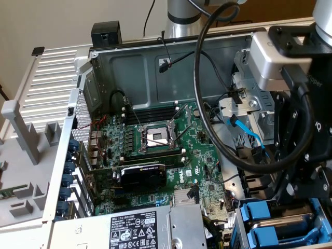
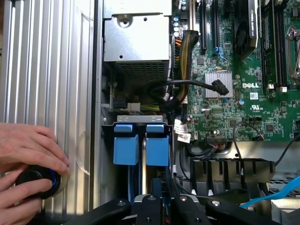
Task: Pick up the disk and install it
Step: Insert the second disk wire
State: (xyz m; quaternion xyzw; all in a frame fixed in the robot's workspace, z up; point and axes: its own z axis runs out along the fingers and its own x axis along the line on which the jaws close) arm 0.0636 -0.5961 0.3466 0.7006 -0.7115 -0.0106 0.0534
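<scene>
The black gripper (image 2: 164, 208) is near the grey metal disk in its bright blue plastic carrier frame (image 2: 140, 143), seated in the drive bay just ahead of the jaws. A person's hand (image 2: 28, 154) is seen beside them, on a black round knob (image 2: 37, 180).

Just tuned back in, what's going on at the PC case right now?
The arm's gripper hangs over the open computer case, right above the drive bay with the blue carriers, beside the motherboard. Its fingers are closed, but whether they grip the disk cannot be told from here. A silver power-supply box sits just past the bay. A person's hands rest on the case's ribbed side panel, working a round black knob with a blue ring.
</scene>
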